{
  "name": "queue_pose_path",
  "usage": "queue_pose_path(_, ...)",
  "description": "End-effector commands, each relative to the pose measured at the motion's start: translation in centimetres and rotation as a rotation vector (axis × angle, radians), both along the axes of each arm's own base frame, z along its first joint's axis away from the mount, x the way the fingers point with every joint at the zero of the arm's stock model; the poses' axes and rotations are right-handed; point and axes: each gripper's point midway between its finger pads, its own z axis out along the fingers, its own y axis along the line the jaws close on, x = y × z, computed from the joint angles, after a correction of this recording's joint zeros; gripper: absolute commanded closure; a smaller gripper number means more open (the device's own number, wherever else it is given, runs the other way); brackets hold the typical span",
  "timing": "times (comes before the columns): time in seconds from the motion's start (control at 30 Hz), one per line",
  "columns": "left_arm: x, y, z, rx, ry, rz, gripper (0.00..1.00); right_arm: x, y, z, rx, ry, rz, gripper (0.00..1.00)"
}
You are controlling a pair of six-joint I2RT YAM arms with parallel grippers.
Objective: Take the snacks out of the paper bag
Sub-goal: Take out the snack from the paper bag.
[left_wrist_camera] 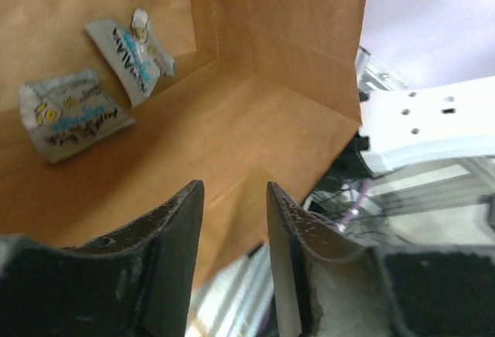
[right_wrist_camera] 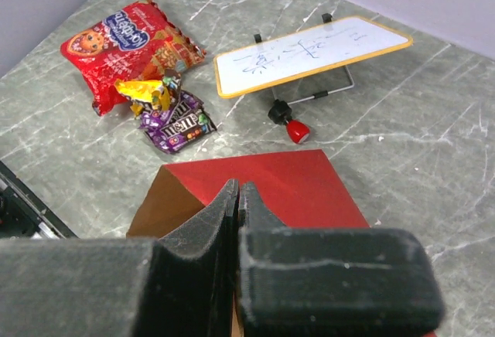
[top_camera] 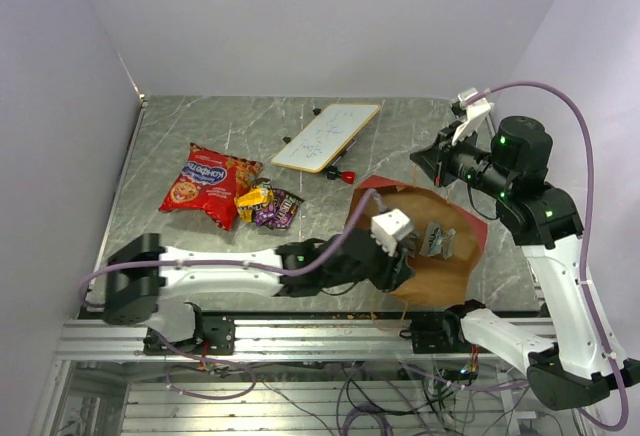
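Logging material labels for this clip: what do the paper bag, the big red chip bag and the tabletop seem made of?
Paper bag: matte brown kraft paper inside, sharply creased; red outside. Chip bag: probably glossy plastic film, going by its shine and wrinkles. Tabletop: grey, veined like marble; stone or printed laminate, cannot tell.

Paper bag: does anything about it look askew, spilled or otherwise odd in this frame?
Yes. The paper bag lies tipped on its side rather than upright, its brown inside exposed, and the left pincer is open inside the mouth. Two crumpled silvery grey packets lie loose at its far end.
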Motion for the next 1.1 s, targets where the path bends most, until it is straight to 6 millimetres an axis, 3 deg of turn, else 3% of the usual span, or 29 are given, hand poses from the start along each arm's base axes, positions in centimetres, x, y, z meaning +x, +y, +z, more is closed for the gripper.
queue_pose_path(0.0,2.5,-4.1,1.4,-0.019,-0.216,0.056,0.57,-0.3,0.5,1.6,0.026,-0.022,0.025,1.00)
queue_pose_path(0.23,4.5,-6.6,-3.5,0.049,-0.265,0.118,0.66,-0.3,1.0,1.6,0.042,-0.002,0.042,1.00)
queue_pose_path(0.4,5.7,-7.5,-6.8,0.073,-0.226,0.143,0.67,-0.2,1.2,0.9,0.038,0.014,0.053,1.00)
queue_pose_path(0.5,6.9,-8.2,-8.1,0.079,-0.198,0.162,0.60,-0.2,1.2,0.6,0.022,0.017,0.063,1.00)
queue_pose_path(0.63,9.2,-9.1,-9.4,0.075,-0.159,0.192,0.43,-0.5,1.0,0.3,-0.006,0.016,0.075,1.00)
queue_pose_path(0.87,12.0,-10.7,-11.3,0.073,-0.156,0.264,0.35,-1.1,0.6,0.7,-0.036,-0.034,0.090,1.00)
queue_pose_path(1.07,12.5,-12.9,-13.6,0.044,-0.120,0.272,0.34,-1.5,0.1,0.8,-0.086,-0.072,0.105,1.00)
